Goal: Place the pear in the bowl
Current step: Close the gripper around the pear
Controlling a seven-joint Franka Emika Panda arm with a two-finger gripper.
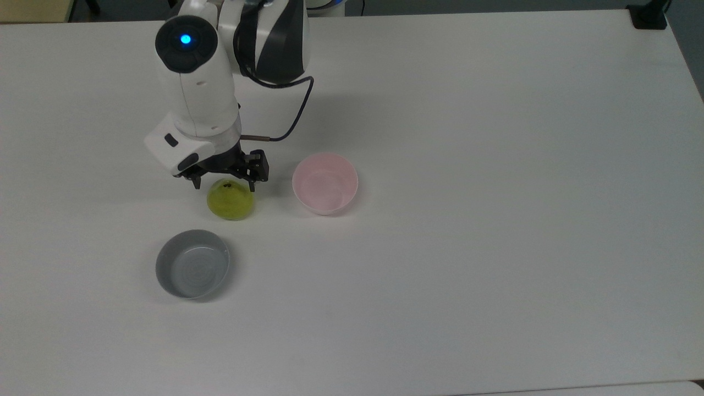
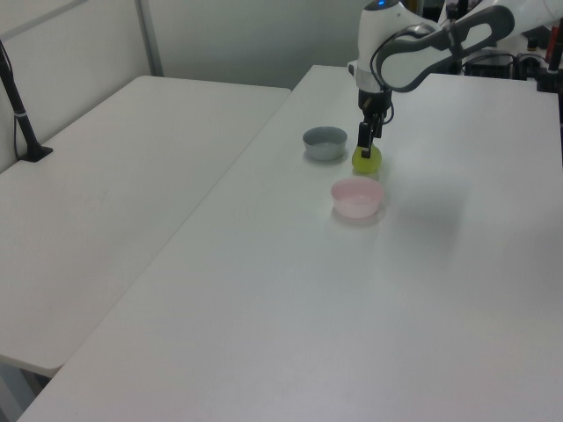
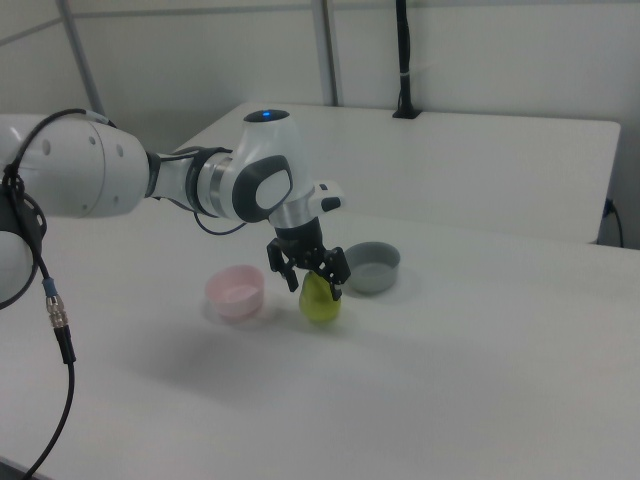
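Nearest, low and left of middle in the top view, is the grey bowl [image 1: 192,264], with nothing in it. Just above it the pear [image 1: 230,201] stands on the white table [image 1: 495,247], a bit left of the middle of the frame. The pink bowl [image 1: 325,183] sits near the pear on the top view's right, not touching it, and it has nothing in it too.

Past the pear comes the gripper [image 1: 224,184]. Its two black fingers [image 3: 334,281] are spread wide, one on each side of the top of the pear, and they hold nothing yet. The big white arm [image 1: 198,93] reaches up to the top of the frame.

I think the job now is grabbing the pear. To do it well, the fingers should go lower, down to the fat round part, then close gently so the pear does not tip or slip out.

I count one pear, two bowls, one arm.
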